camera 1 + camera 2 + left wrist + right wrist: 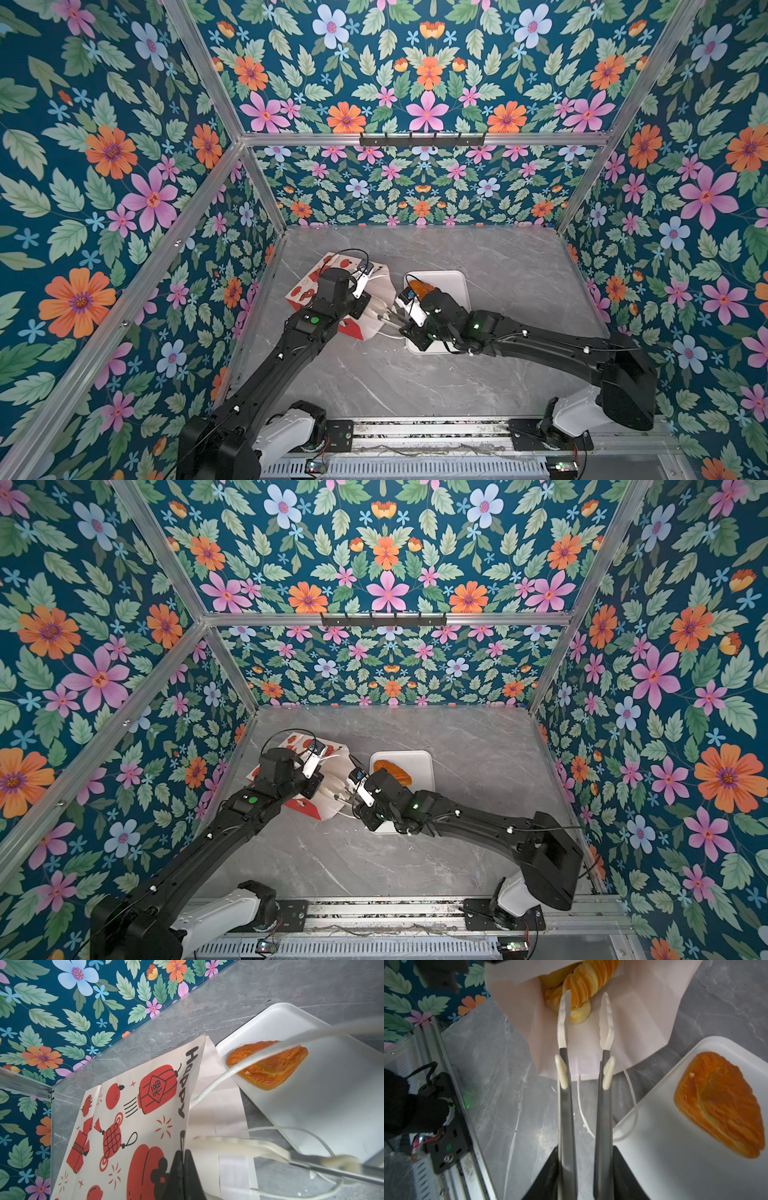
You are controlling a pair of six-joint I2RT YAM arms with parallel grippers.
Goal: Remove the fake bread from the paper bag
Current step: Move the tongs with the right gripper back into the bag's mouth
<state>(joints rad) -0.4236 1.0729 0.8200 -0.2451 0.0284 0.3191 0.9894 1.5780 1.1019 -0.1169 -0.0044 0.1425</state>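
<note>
Duly noted right gripper (586, 1174) clamped on tongs (565, 1105), tips parted about the near end of ridged roll (588, 982) inside paper bag (643, 1022). Observed left gripper (184, 1169) pinched shut on bag lip (mouth propped open). Recorded brown bun (720, 1103) already on white tray (664, 1167). Judged risks: glossy roll slipping from tips, or tongs snagging cord handle (636, 1109) and dragging bag.

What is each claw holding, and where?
Left gripper pinches the bag at its mouth edge. Right gripper holds tongs by their handles; the tongs' tips stand open, gripping nothing.
</note>
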